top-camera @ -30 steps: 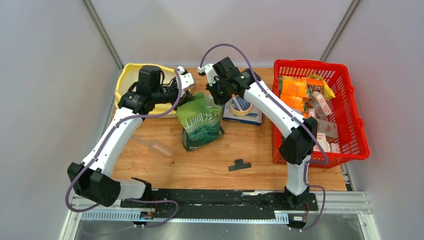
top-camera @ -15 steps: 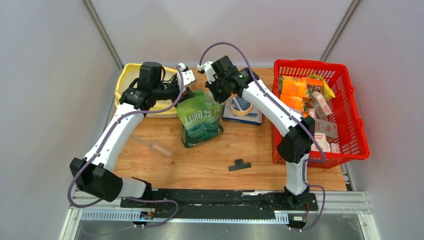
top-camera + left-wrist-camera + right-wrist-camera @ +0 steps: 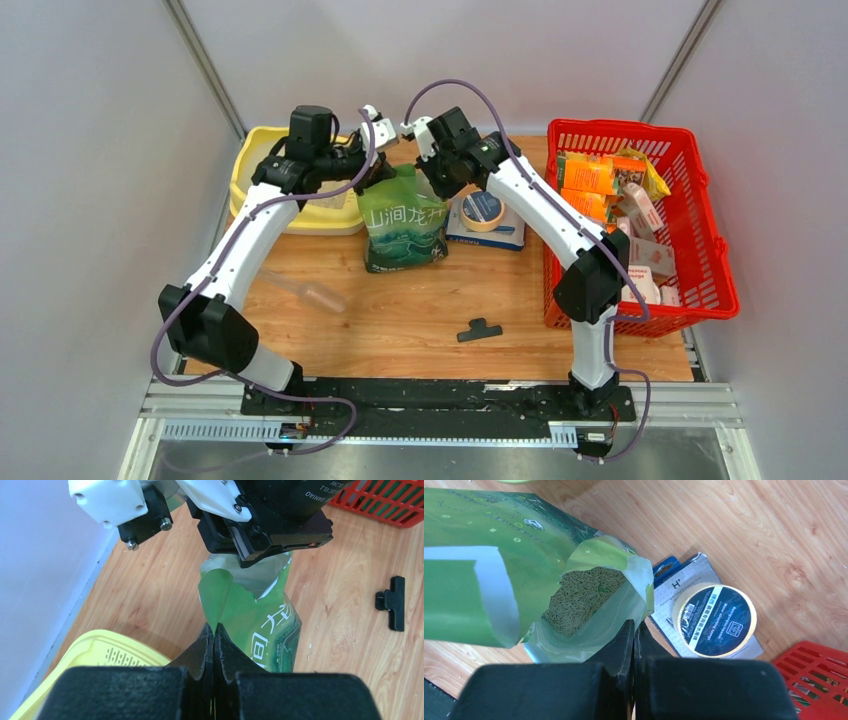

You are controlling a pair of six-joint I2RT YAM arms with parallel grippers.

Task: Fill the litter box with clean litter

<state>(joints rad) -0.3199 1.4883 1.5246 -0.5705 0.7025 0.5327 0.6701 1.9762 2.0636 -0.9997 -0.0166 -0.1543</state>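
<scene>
litter box (image 3: 315, 222) far left, just beside green pouch (image 3: 402, 225), ready to receive | green pouch held upright mid-table, mouth torn open | left gripper (image 3: 213, 630) and right gripper (image 3: 634, 627) clamped on opposite mouth edges, likely spreading for pour | clean litter (image 3: 584, 597) inside pouch

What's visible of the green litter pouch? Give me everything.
The green pouch is soft, glossy film with white Chinese characters and darker artwork low down. Its top is torn open, pale inside, showing pale elongated litter pellets. It is upright, mouth spread, the left hand shut on one torn flap and the right hand shut on the opposite lip. Whether its base touches the table is unclear.
</scene>
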